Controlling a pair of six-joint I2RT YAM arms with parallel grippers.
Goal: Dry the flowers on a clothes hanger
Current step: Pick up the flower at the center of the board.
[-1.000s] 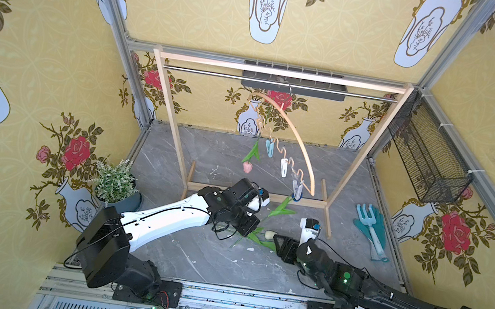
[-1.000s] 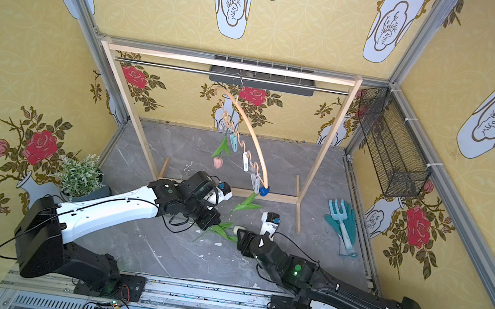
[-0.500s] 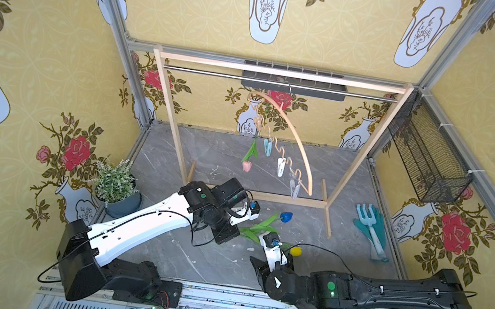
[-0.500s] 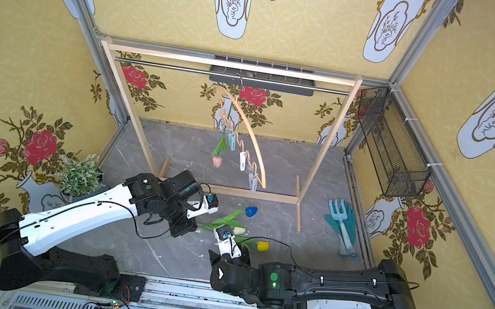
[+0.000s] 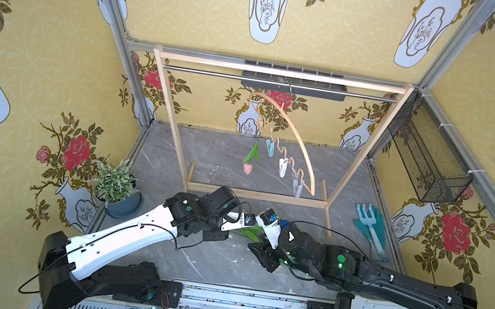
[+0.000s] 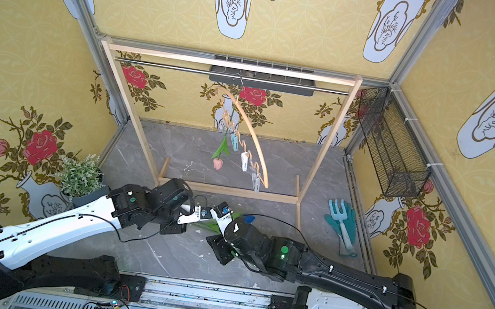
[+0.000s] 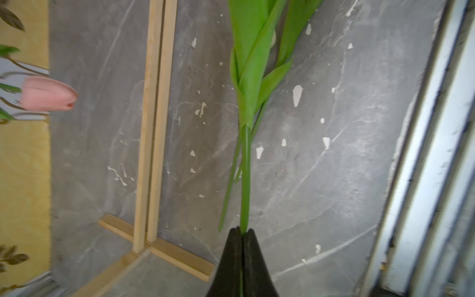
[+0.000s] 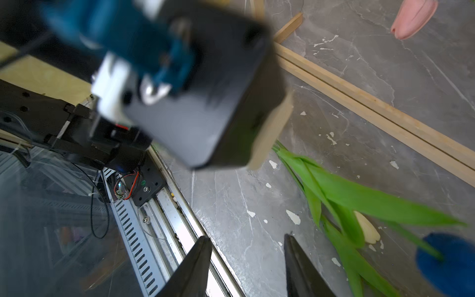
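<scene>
Left gripper (image 7: 241, 232): clamped tight on the green stem of one of the loose flowers (image 7: 250, 77).
Right gripper (image 8: 246, 240): jaws apart, nothing between them, just beside the flowers.
Pink tulip (image 5: 247, 168): pegged head-down on the hanger (image 5: 296, 134).
Hanger: hooked on the rack rail (image 5: 218, 74).

Pink tulip (image 6: 217, 164) on clothes hanger (image 6: 254, 138)

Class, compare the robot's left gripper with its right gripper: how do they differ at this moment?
The left gripper is shut on a green tulip stem; the right gripper stands open. The left gripper grips a flower; the right gripper holds nothing. Both are black and tapered.
</scene>
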